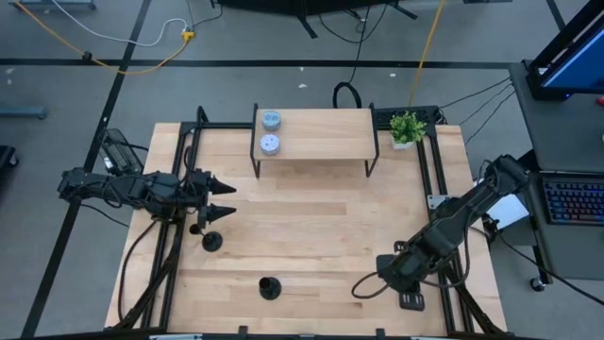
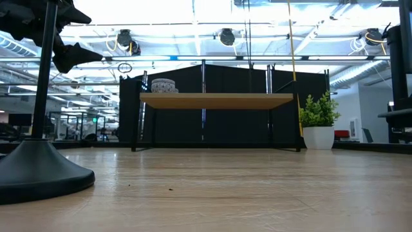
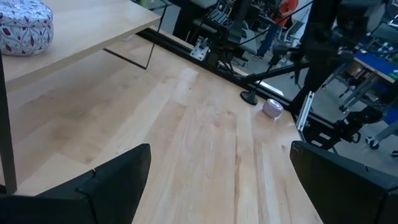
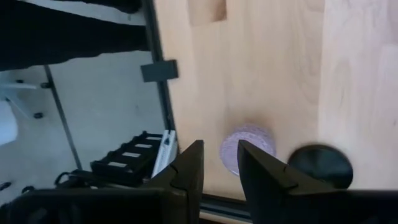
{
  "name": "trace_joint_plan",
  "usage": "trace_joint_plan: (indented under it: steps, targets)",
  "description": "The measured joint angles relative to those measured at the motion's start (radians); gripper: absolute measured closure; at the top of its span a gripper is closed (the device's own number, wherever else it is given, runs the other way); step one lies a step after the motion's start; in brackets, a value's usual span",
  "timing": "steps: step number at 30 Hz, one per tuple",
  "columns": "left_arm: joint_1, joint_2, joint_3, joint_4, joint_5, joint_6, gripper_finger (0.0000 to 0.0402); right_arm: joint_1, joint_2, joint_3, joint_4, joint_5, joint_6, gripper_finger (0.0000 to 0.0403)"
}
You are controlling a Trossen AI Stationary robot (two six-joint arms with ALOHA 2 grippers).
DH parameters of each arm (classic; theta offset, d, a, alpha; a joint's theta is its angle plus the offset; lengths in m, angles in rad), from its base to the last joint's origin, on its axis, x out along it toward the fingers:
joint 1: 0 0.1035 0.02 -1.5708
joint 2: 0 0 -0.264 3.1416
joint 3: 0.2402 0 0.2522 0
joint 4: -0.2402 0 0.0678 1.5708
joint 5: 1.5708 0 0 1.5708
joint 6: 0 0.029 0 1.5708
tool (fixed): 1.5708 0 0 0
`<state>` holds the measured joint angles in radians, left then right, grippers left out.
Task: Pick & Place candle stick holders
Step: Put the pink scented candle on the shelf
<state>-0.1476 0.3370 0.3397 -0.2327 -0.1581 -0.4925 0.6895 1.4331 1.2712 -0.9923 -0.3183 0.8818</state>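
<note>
no candle stick holders (image 1: 211,240) placed yet; all stand on the table (image 1: 311,236), left gripper (image 1: 224,198) spread wide above the left-edge one, right gripper (image 1: 392,274) nearly closed, empty.

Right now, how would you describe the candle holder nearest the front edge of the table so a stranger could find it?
Start at the wooden table and go to its front edge, opposite the small raised shelf. Near the middle of that edge stands a black candle holder, a round disc base with a tall upright stem. Unlike the other holder, which stands just beside the left gripper, nothing stands close to this one.
</note>
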Motion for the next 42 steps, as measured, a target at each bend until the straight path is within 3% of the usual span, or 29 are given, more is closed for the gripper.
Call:
trace_joint_plan:
  steps: [5,10,25,42]
  targets:
    - [0.0,0.001,0.0,-0.001,0.0,-0.003,0.0009,0.0,-0.004,-0.076,0.076,-0.04,0.002,0.0314]
    - [0.0,0.001,0.0,-0.002,0.0,-0.007,0.0009,0.0,-0.004,-0.127,0.185,-0.078,-0.121,0.0314]
    - [0.0,0.001,0.0,-0.011,0.001,-0.01,0.0009,0.0,-0.004,-0.13,0.057,-0.075,-0.465,0.0314]
    - [0.0,0.001,0.0,-0.001,0.002,-0.015,0.0009,-0.001,-0.004,-0.178,0.042,-0.075,-0.431,0.0313]
